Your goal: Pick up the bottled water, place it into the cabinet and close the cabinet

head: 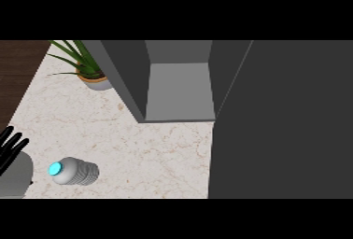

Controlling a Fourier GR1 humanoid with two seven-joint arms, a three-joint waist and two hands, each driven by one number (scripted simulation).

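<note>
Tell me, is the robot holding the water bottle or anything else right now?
Nothing is held. The left hand rests open at the left edge, fingers straight, apart from the bottled water standing on the counter. The right hand is out of view.

A bottled water (74, 171) is standing upright at the lower left of the marble counter (138, 144), cyan cap facing up. The left hand (11, 145) is resting at the left edge, fingers straight. The grey cabinet (178, 88) is standing open at upper centre, its door (283, 121) filling the right side. A potted plant (88, 70) is sitting at the upper left.
</note>
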